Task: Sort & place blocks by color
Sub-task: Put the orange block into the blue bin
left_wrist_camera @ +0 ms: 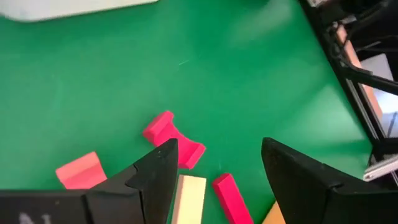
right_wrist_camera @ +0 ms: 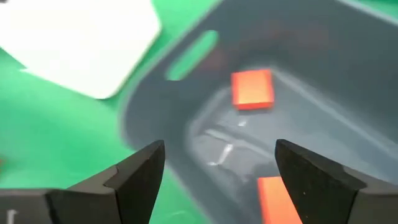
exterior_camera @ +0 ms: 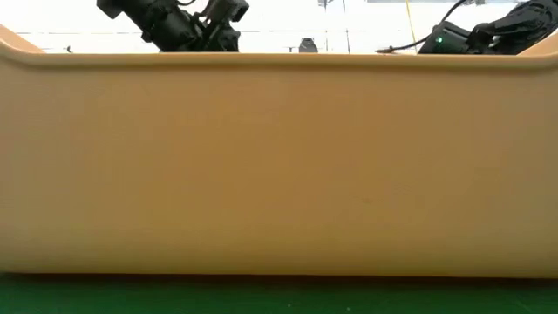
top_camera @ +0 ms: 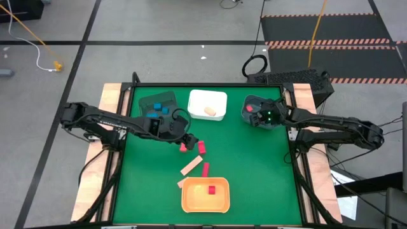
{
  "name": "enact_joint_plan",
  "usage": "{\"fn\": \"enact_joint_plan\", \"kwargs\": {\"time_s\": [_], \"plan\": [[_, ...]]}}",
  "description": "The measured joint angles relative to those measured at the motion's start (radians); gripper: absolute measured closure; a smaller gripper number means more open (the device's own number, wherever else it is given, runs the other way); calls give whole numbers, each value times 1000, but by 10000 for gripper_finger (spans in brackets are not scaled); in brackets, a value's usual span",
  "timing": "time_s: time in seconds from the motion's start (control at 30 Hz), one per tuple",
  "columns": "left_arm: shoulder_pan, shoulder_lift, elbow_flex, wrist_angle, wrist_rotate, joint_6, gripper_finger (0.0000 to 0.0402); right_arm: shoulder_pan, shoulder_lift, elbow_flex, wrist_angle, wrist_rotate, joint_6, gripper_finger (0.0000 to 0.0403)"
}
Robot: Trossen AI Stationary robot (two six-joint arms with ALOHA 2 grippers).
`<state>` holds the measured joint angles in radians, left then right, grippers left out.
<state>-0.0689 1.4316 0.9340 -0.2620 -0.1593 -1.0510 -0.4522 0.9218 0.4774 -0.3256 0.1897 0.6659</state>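
- Your left pincer (left_wrist_camera: 214, 171) hangs with its fingers spread and nothing between them, over the loose blocks on the green worktop (top_camera: 254, 172).
- Under it you see a pink arch-shaped wooden block (left_wrist_camera: 173, 140), a pink wedge-like block (left_wrist_camera: 78, 170), a pale tan bar (left_wrist_camera: 188, 198) and a red bar (left_wrist_camera: 231, 198).
- Your right pincer (right_wrist_camera: 217, 168) is spread too, empty, above the dark grey plastic bin (top_camera: 253, 109).
- Two red square blocks (right_wrist_camera: 252, 88) lie in that bin.
- Blue blocks (top_camera: 159, 107) sit in the dark teal bin (top_camera: 147, 100); a tan piece (top_camera: 210, 112) lies in the white bin (top_camera: 207, 96).
- Red and yellowish pieces lie in the orange bin (top_camera: 205, 205).
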Motion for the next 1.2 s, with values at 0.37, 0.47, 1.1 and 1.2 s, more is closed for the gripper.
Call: {"fn": "enact_joint_plan", "kwargs": {"time_s": [0.37, 0.47, 1.1, 1.2], "plan": [[-47, 24, 0, -295, 20, -154, 169, 3, -133, 0, 104, -145, -12, 110], [-88, 32, 0, -340, 20, -191, 169, 3, -162, 0, 132, -143, -21, 110], [-139, 282, 1, -234, -91, -342, 169, 3, -181, 0, 134, -142, -78, 110], [-133, 300, 1, -232, -140, -347, 169, 3, -181, 0, 134, -141, -82, 110]]}}
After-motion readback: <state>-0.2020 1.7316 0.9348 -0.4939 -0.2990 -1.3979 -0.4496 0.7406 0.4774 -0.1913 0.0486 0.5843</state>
